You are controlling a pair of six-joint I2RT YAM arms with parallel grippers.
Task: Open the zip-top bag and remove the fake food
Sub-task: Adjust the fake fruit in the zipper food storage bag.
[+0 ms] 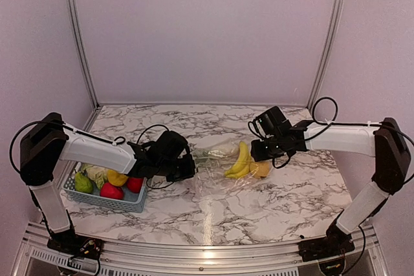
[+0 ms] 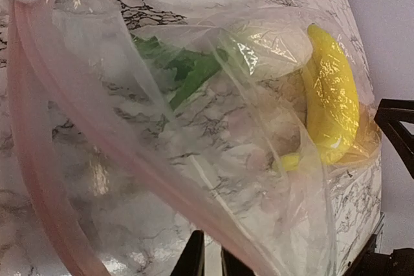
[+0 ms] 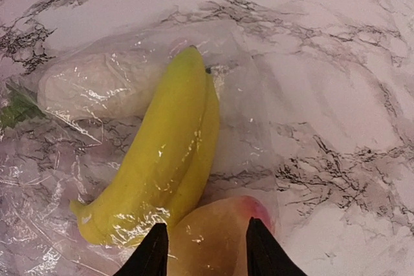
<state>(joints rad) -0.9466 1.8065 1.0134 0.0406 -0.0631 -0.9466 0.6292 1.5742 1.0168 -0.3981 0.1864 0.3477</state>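
The clear zip-top bag (image 1: 213, 176) lies mid-table with its pink zip strip towards my left gripper (image 1: 187, 167). In the left wrist view the bag (image 2: 194, 159) gapes open, and my left gripper (image 2: 212, 260) has its jaws nearly together at the bag's rim. Inside are yellow bananas (image 1: 240, 158) (image 2: 331, 101) (image 3: 162, 159), a white vegetable with green leaves (image 2: 272, 43) (image 3: 97, 85) and an orange-pink fruit (image 1: 261, 170) (image 3: 213, 237). My right gripper (image 1: 262, 156) (image 3: 206, 244) is open, just above the orange-pink fruit, with plastic between them.
A light blue basket (image 1: 123, 203) stands at the left under my left arm. It holds a green pear (image 1: 83, 183), a cabbage (image 1: 97, 174), a lemon (image 1: 117, 178) and red apples (image 1: 111, 191). Walls close the back and sides.
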